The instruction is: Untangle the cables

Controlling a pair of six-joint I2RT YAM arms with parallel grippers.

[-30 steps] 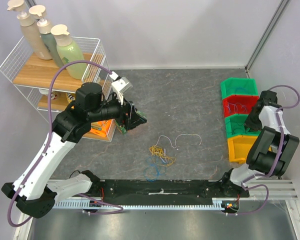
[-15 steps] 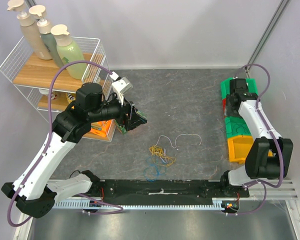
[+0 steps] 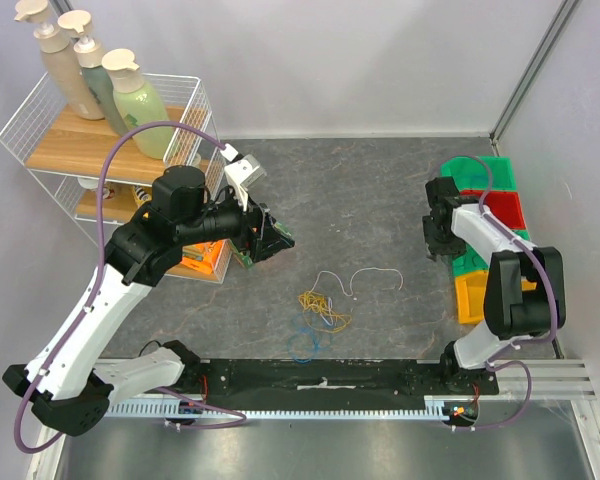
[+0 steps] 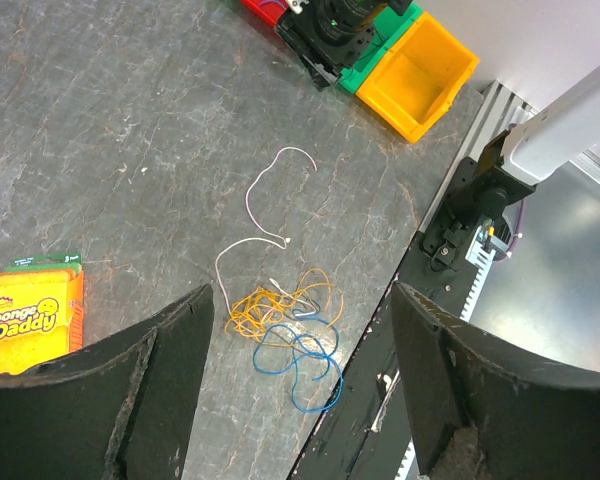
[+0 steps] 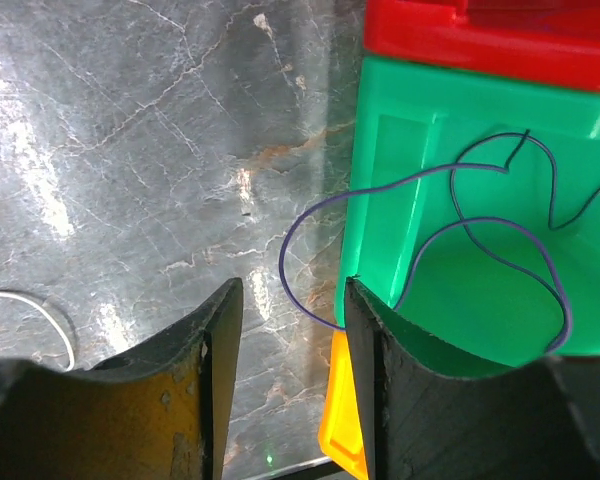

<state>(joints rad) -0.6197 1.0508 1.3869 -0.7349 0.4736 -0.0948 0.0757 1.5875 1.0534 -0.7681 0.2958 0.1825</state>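
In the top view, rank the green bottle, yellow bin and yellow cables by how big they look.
1. Green bottle, though it stands higher, nearer the camera.
2. Yellow bin, partly behind the right arm.
3. Yellow cables.

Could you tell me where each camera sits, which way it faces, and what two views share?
Top external: above and behind the bases, looking down on the table; both arms show, with the left gripper and right gripper.
Left wrist: on the left arm, looking down across the table toward the right arm; the left fingers, open, frame the cables.
Right wrist: looking down at the green bin holding a purple wire; the right fingers show.
Shared: top and left wrist both show the cables, sponge pack and yellow bin.
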